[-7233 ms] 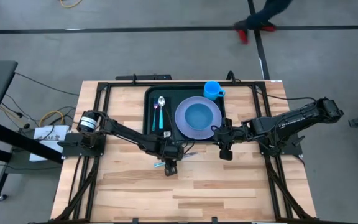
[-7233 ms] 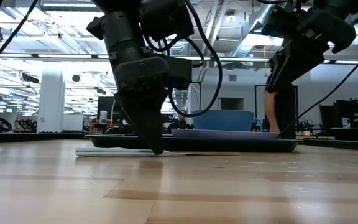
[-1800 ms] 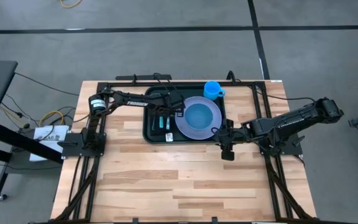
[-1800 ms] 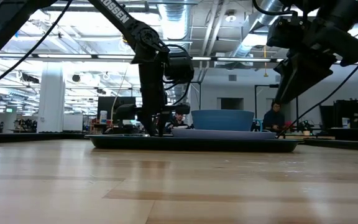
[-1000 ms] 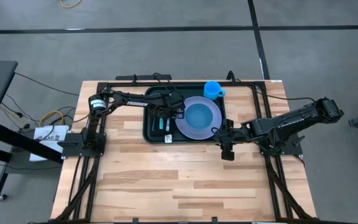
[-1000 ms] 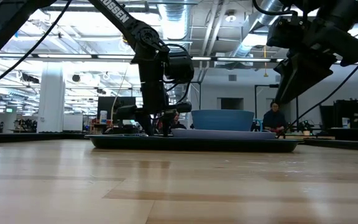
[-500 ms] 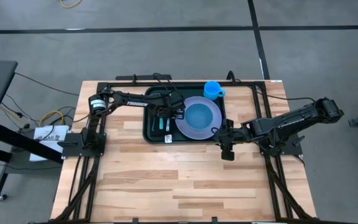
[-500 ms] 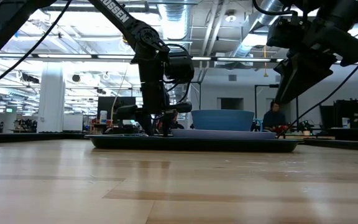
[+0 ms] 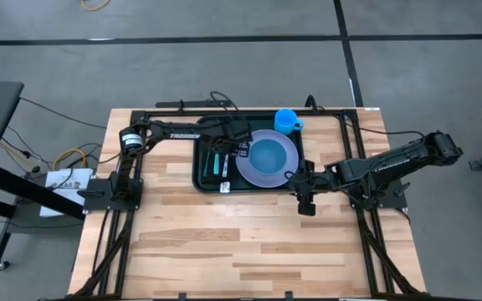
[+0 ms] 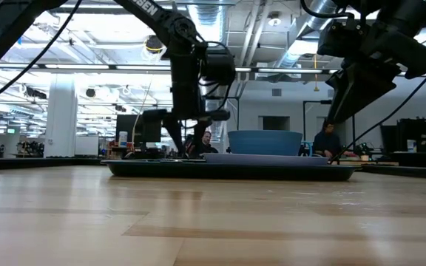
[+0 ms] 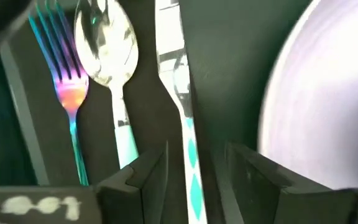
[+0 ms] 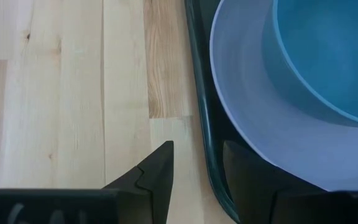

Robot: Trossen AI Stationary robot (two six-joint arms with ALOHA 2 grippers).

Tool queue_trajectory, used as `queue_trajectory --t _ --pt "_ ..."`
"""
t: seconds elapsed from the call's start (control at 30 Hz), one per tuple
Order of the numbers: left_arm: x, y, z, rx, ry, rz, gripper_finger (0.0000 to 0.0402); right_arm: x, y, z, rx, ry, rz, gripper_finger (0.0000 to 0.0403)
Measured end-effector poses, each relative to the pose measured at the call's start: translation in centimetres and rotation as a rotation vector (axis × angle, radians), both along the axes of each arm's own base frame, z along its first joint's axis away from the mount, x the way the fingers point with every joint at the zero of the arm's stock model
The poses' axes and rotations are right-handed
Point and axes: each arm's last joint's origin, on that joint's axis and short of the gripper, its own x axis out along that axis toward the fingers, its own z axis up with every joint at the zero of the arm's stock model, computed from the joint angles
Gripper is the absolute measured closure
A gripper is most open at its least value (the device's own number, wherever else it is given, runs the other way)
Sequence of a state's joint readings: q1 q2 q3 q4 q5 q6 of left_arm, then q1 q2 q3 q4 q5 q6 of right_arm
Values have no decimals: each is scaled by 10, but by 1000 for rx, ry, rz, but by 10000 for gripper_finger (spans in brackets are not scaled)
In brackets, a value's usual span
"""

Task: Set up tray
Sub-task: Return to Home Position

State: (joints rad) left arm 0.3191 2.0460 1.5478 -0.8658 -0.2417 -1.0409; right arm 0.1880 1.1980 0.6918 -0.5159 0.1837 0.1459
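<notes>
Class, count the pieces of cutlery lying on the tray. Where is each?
3. All lie side by side on the black napkin: the fork farthest from the lavender plate, the spoon in the middle, the knife nearest the plate.

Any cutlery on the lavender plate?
No, the fork, spoon and knife lie side by side off the plate, which carries only the blue bowl.

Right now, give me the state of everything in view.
tray: flat on table, loaded
plate: on tray, under bowl
bowl: upright, empty
cup: upright on tray
fork: flat on napkin
spoon: flat beside fork
knife: flat beside spoon
left gripper: open, empty, over knife
right gripper: open, empty, by tray rim
</notes>
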Motion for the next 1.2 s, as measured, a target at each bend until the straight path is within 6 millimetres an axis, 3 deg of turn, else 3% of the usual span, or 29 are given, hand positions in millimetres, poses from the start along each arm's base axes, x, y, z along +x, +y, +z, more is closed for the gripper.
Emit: queue_trajectory --t 0.23,0.37,0.53,0.63,0.77,0.9,1.03,1.2 --pt "1 -1 34 26 89 -54 252 0 0 0 -8 1 12 270" --pt "-2 -10 68 115 214 -88 252 0 0 0 -13 0 19 270" --pt "-7 -40 122 283 334 -162 252 4 1 2 -24 -42 46 269" --pt "-2 -62 154 356 258 -268 252 8 0 5 -35 -87 67 270" --pt "-9 -96 203 425 114 -403 252 13 -3 14 -28 -125 47 269" --pt "-36 -127 248 530 2 -496 252 16 -5 22 -9 -151 10 269" --pt "-81 -153 285 659 -97 -503 252 20 -6 26 -9 -186 11 270" --pt "-130 -181 305 762 -188 -524 252 21 -10 27 -41 -210 -17 268"
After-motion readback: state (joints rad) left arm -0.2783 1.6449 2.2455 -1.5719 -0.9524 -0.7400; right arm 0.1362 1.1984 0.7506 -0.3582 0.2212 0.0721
